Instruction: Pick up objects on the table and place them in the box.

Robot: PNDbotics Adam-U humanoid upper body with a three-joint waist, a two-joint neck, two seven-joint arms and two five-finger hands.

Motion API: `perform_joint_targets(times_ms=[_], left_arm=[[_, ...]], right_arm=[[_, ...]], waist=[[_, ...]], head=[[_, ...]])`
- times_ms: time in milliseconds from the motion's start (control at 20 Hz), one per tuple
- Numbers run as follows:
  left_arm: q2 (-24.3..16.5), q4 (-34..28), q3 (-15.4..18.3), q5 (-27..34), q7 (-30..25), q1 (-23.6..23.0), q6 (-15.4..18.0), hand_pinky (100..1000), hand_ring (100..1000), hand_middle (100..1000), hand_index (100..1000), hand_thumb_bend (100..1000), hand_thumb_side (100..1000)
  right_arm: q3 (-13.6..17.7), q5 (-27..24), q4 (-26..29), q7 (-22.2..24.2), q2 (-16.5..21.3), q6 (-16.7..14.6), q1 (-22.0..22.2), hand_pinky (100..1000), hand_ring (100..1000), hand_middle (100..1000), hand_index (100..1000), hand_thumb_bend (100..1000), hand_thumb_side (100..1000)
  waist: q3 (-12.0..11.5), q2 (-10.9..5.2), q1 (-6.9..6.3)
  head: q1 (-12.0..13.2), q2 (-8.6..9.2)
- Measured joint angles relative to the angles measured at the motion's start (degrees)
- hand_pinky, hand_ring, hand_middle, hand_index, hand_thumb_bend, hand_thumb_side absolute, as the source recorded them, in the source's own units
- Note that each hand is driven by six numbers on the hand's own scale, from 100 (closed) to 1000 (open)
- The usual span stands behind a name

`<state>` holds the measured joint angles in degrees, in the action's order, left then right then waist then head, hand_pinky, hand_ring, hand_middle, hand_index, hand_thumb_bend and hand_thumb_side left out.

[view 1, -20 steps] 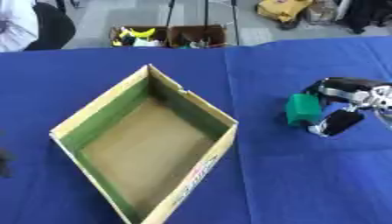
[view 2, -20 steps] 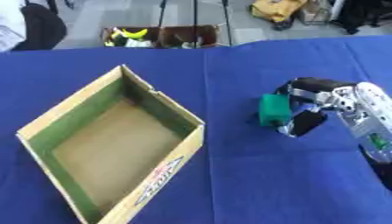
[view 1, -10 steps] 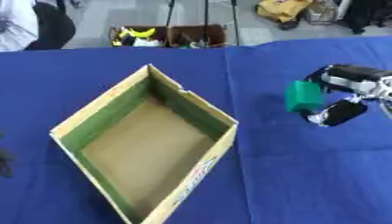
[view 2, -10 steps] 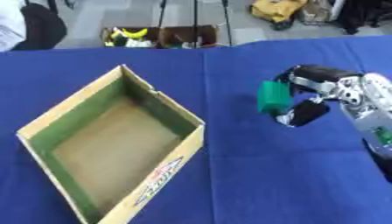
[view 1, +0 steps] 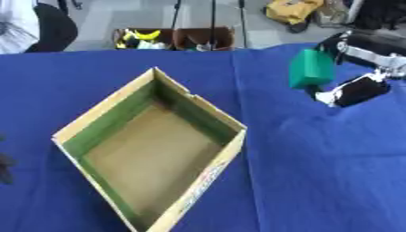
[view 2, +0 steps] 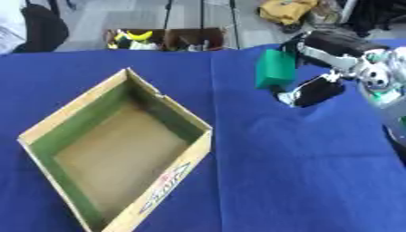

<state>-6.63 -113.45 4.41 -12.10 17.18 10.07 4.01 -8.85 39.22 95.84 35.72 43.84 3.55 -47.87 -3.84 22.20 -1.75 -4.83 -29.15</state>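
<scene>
A green block (view 1: 310, 69) hangs in the air above the blue table, right of the box, pinched between the fingers and thumb of my right hand (view 1: 361, 72). The hand comes in from the right edge and its thumb (view 2: 311, 92) sits under the block. An open cardboard box (view 1: 151, 145) with green inner walls and a brown floor lies turned like a diamond at centre left; nothing shows inside it. A dark bit at the left edge (view 1: 5, 163) may be my left hand, its fingers hidden.
The blue cloth covers the table (view 1: 317, 172). Beyond the far edge stand two small crates (view 1: 174, 38) with yellow and other items, a yellow bag (view 1: 289, 9) on the floor, and a person's light clothing at the far left.
My right hand has lifted the green block up from near the cloth and carried it away from me. The box has not moved.
</scene>
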Motion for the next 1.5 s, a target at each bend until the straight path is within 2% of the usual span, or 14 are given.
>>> perform_joint_targets(times_ms=[50, 100, 150, 450, 750, 950, 1200, 1500], left_arm=[[0.0, 0.0, 0.0, 0.0, 0.0, 0.0, 0.0, 222, 396, 554, 809, 145, 906], [0.0, 0.0, 0.0, 0.0, 0.0, 0.0, 0.0, 222, 396, 554, 809, 145, 906], [0.0, 0.0, -0.1, 0.1, 0.0, 0.0, 0.0, 222, 396, 554, 809, 145, 906], [-0.5, 0.0, -0.6, 0.4, -0.4, 0.0, 0.0, 222, 396, 554, 809, 143, 906], [-0.5, 0.0, -0.9, 0.6, -0.7, 0.0, 0.0, 222, 396, 554, 809, 143, 905], [-0.5, 0.0, -1.1, 0.8, -0.9, 0.0, 0.0, 221, 396, 552, 809, 138, 901], [-0.4, 0.0, -1.4, 1.0, -0.9, 0.1, 0.0, 222, 396, 551, 809, 137, 899], [-0.4, 0.0, -1.4, 1.1, -0.7, 0.5, -0.2, 221, 395, 550, 808, 136, 894]], right_arm=[[-0.2, -0.1, 0.5, 0.1, -0.4, 0.1, -0.9, 695, 679, 642, 766, 100, 340], [-0.5, -0.1, 1.0, 0.3, -1.0, 0.2, -1.8, 696, 679, 641, 766, 100, 406], [-0.7, -0.2, 1.3, 0.5, -1.6, 0.2, -2.7, 696, 678, 640, 766, 100, 338], [-2.5, -0.5, 2.1, 2.0, -6.4, 0.2, -8.4, 696, 674, 628, 756, 100, 335], [-4.8, 0.3, 1.2, 4.0, -12.2, -0.1, -12.2, 697, 668, 617, 752, 100, 333], [-6.0, 1.7, -0.3, 4.4, -16.6, -0.1, -13.4, 692, 660, 609, 747, 100, 345], [-7.9, 6.0, -2.5, 4.1, -22.1, 0.1, -13.6, 691, 660, 608, 747, 100, 341], [-10.1, 9.7, -6.4, 3.8, -26.0, -0.2, -12.6, 690, 657, 604, 746, 100, 341]], waist=[[-0.3, -0.12, 0.10], [-0.5, -0.18, 0.16], [-0.7, -0.27, 0.17], [-2.1, -0.66, 0.74], [-3.8, -0.68, 1.14], [-4.7, -0.67, 1.28], [-5.7, -0.28, 1.56], [-6.5, 0.08, 1.94]], head=[[-0.1, 0.00], [-0.3, 0.00], [-0.4, -0.01], [-1.5, -0.02], [-2.7, -0.02], [-3.3, -0.02], [-3.5, 0.03], [-3.7, 0.41]])
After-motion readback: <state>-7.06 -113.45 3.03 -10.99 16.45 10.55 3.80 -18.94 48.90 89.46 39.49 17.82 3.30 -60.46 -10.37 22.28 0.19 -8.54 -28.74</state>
